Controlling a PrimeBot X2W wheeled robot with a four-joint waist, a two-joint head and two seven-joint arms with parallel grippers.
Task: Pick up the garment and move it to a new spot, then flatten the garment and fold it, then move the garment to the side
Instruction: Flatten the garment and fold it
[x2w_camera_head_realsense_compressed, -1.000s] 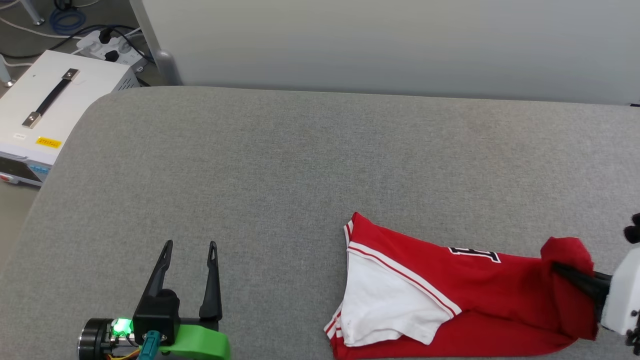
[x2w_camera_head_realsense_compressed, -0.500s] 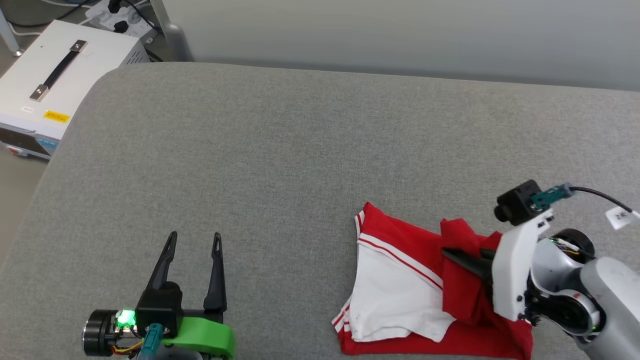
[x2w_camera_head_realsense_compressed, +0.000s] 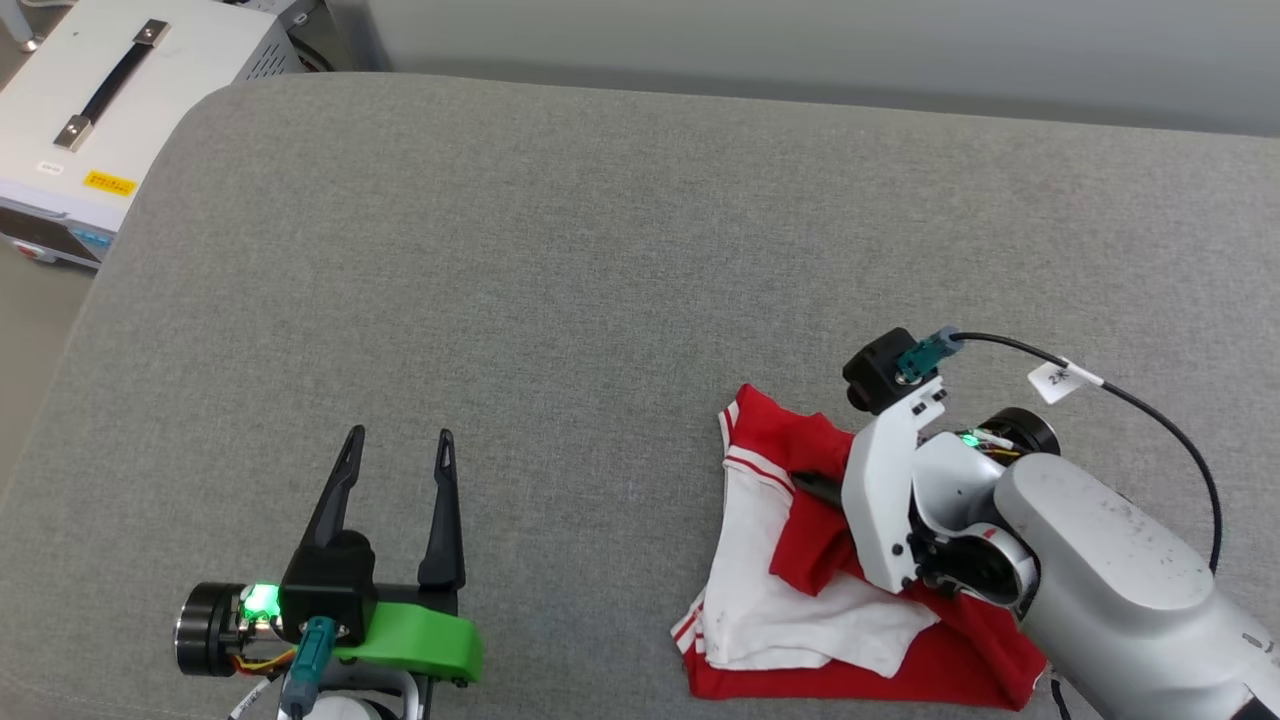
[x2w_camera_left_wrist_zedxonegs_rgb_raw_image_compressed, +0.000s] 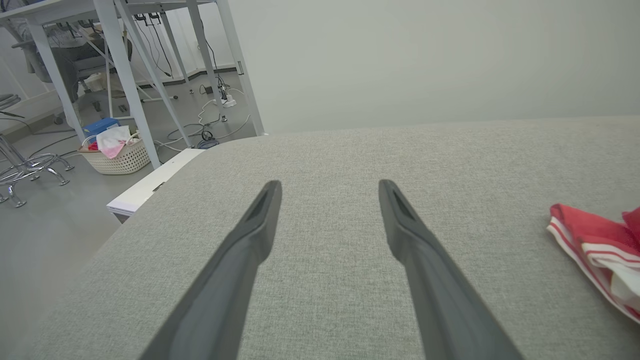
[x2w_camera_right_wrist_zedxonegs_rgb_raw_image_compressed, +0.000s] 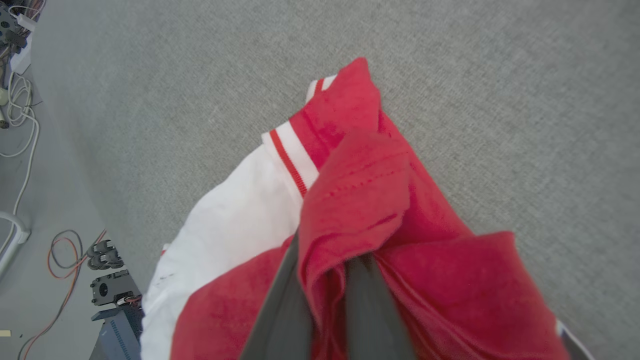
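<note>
The left fingers (x2w_camera_head_realsense_compressed: 440, 470) stand wide apart and empty over the grey tabletop (x2w_camera_head_realsense_compressed: 600, 250). The right fingers (x2w_camera_head_realsense_compressed: 815, 487), pinched closed on a red edge of the garment (x2w_camera_head_realsense_compressed: 960, 662) beneath them, have carried it across the white sleeve (x2w_camera_head_realsense_compressed: 780, 610): the fold is advancing. Beyond them, the cable tag (x2w_camera_head_realsense_compressed: 1062, 377) is unreadable.

The head camera looks down from high up on the wide grey cloth table (x2w_camera_head_realsense_compressed: 600, 250). The left wrist camera looks low across it. The right one is close above the soft red-and-white shirt (x2w_camera_right_wrist_zedxonegs_rgb_raw_image_compressed: 390, 200), which all three see.
</note>
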